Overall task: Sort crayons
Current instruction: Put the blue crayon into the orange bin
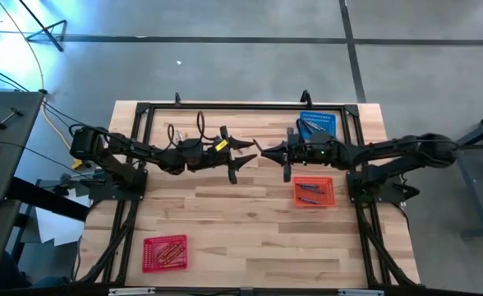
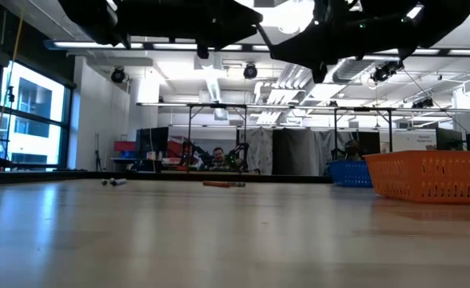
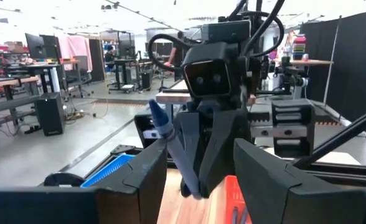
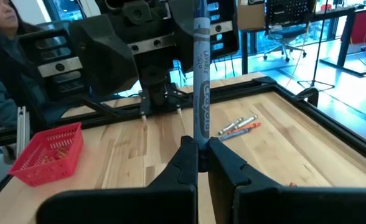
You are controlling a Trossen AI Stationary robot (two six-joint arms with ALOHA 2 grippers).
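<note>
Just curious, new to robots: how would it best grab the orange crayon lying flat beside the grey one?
Probably from straight above, at the middle of the orange crayon, with the fingers set across its thin width. It lies flat on the wood, so no side is open from below. The grey crayon lies close alongside, which leaves little room there.

Colours on the pale wood bench [image 1: 225, 222]

The grey-blue crayon [image 4: 201, 93] carries dark lettering on its wrapper; the perforated baskets are blue [image 1: 317, 126], orange-red [image 1: 313, 191] and red [image 1: 165, 252]. Both arms and the bench frame [image 1: 241, 105] are black, with a yellow tag [image 1: 221, 145] on the left arm.
</note>
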